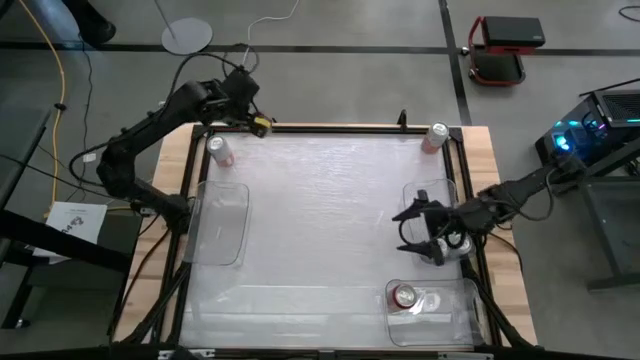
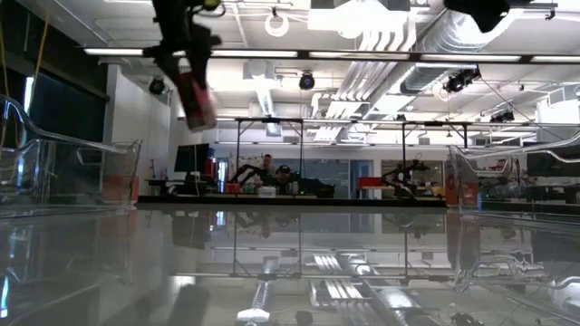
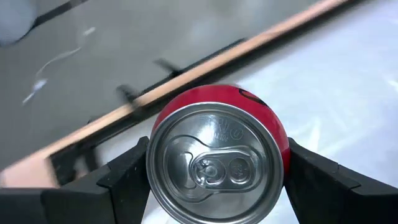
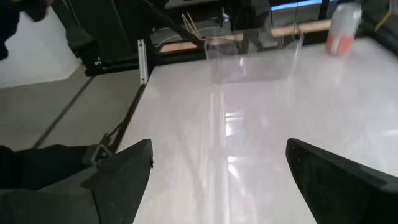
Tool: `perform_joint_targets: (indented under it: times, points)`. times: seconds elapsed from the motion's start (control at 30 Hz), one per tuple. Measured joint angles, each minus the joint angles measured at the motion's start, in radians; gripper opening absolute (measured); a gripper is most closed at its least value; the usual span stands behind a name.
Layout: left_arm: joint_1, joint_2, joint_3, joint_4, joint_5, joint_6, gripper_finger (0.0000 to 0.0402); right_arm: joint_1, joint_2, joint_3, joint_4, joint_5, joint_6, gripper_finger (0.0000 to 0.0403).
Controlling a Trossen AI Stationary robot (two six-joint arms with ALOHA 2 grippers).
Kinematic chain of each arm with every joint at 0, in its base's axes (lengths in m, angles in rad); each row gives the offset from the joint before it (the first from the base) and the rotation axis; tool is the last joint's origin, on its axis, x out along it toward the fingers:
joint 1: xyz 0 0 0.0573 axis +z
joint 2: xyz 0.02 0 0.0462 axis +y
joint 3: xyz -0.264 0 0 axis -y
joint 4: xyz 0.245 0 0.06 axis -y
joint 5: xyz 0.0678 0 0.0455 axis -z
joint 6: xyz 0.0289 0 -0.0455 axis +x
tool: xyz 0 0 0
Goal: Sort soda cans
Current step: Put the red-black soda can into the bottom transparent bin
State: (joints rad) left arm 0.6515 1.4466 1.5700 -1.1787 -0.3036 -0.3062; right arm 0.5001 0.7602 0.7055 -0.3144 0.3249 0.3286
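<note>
Red body, shiny silver top with its pull tab facing up: that soda can sits clamped in the left gripper, lifted over the table's far left corner, no lettering readable on it. Right gripper hangs spread wide and empty over the right-hand clear tray.

White-topped table with wooden edges, clear tray at left edge, two trays toward right, cans at far-left and far-right corners

No lettering, brand or number can be read on any can or surface here.
</note>
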Motion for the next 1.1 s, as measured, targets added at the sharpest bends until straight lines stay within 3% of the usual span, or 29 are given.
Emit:
perform_joint_targets:
  times: [0.37, 0.63, 0.87, 1.1]
  points:
    - [-0.428, 0.037, 0.067, 0.034, 0.087, -0.129, 0.0289, 0.242, -0.020, 0.000, -0.148, 0.164, 0.324, 0.0362]
    - [-0.717, 0.250, 0.105, 0.218, 0.114, -0.243, 0.0289, 0.309, -0.020, 0.000, -0.160, 0.239, 0.344, 0.0362]
    - [-0.840, 0.518, 0.320, 0.173, 0.137, -0.231, 0.0289, 0.308, -0.020, 0.000, -0.160, 0.270, 0.337, 0.0362]
    - [-0.901, 0.704, 0.501, 0.081, 0.139, -0.202, 0.0288, 0.308, -0.020, 0.000, -0.160, 0.288, 0.345, 0.0362]
